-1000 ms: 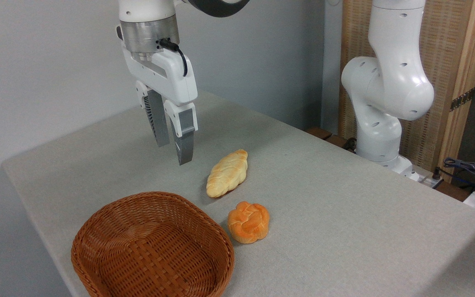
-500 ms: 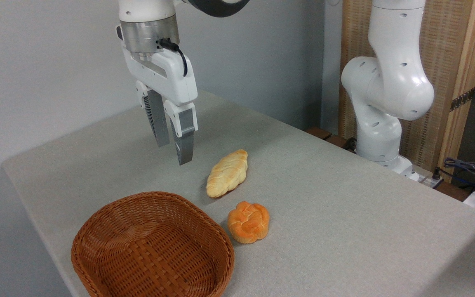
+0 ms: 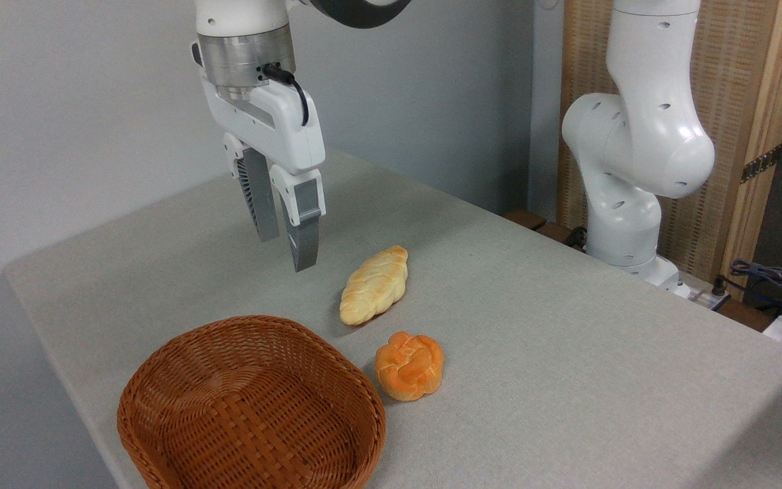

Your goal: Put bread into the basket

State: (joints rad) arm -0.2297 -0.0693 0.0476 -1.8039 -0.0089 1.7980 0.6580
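Bread not yet picked; task is sitting at its start.
The bread is lying on the table, below and right of the gripper, just beside the empty basket. Gripper is hanging well clear, fingers fully parted, carrying nothing; a pale braided loaf is lying nearer it.

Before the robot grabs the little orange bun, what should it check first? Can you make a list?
1. Gripper holds nothing: ok.
2. Gripper over the orange bun: not ok, it hangs above the table, up and to the left.
3. Fingers spread enough for the bun: ok, they are fully open.
4. Basket has room: ok, nothing lies in it.
5. Right bread chosen: the pale braided loaf lies nearer the gripper, so mind the mix-up.
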